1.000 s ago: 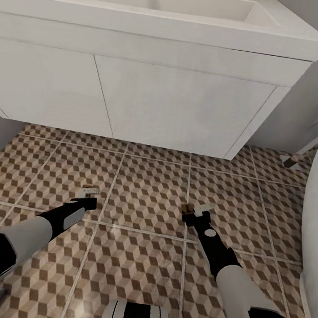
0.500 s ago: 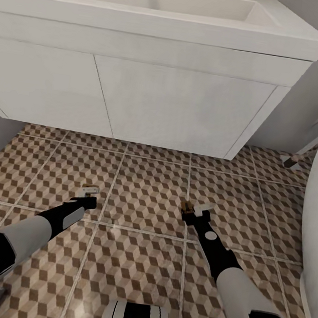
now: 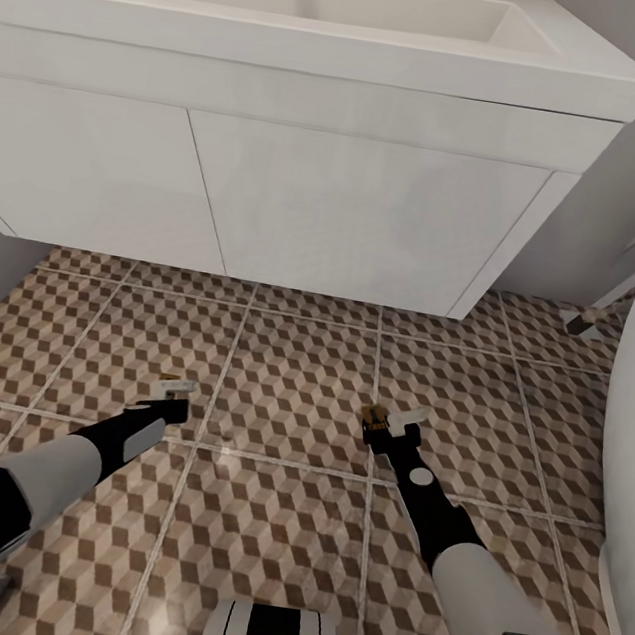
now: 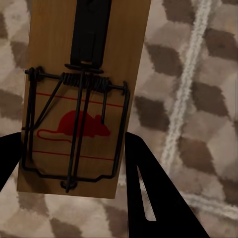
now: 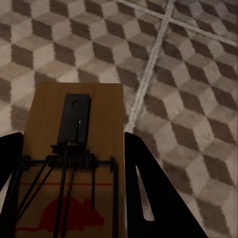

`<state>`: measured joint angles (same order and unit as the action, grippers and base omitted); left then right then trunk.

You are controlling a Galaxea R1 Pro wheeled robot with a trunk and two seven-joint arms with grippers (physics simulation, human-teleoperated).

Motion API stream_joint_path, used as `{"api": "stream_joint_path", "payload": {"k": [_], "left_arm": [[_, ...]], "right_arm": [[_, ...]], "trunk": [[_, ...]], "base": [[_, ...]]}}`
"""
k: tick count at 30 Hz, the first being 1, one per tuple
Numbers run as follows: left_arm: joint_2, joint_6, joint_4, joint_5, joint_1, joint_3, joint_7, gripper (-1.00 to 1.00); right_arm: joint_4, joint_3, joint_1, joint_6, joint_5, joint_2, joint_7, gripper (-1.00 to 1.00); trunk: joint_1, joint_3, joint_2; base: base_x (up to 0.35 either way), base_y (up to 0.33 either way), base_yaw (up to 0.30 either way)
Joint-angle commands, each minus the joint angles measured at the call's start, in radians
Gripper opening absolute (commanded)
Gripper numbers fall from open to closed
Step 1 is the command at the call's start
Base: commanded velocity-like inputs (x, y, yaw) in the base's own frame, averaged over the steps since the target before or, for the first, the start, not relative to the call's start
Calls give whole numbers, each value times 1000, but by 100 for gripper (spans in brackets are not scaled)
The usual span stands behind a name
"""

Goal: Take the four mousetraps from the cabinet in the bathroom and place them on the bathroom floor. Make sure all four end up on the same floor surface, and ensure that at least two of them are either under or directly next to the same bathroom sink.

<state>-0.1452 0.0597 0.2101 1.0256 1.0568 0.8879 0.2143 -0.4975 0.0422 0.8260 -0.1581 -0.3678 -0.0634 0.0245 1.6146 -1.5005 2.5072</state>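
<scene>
The step in hand looks like setting traps down on the bathroom floor (image 3: pixel 298 385) in front of the sink; the next move, I judge, calls for lowering each board flat to the tile and letting go.

Nearest, low over the tiles at left, the left gripper (image 3: pixel 173 400) has its dark fingers (image 4: pixel 148 198) part-open, flanking a mousetrap (image 4: pixel 79 99); whether they pinch it I cannot tell.

To the right, the right gripper (image 3: pixel 387 430) shows the same: fingers (image 5: pixel 148 193) either side of a second mousetrap (image 5: pixel 74 163), grip uncertain.

Farther off, the white bathroom sink (image 3: pixel 294 52) hangs on the wall above the tiles, so both traps sit near its front.
</scene>
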Motion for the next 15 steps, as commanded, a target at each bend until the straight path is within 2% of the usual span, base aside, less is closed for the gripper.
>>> {"api": "stream_joint_path", "payload": {"k": [1, 15], "left_arm": [[-1, 5, 4, 2, 0, 7, 11, -100], [5, 4, 5, 3, -1, 7, 10, -100]], "right_arm": [[-5, 5, -2, -3, -3, -1, 5, -100], [-18, 5, -7, -3, -2, -1, 5, -100]], "trunk": [[0, -1, 0], [0, -1, 0]], "base": [[0, 0, 0], [0, 0, 0]]}}
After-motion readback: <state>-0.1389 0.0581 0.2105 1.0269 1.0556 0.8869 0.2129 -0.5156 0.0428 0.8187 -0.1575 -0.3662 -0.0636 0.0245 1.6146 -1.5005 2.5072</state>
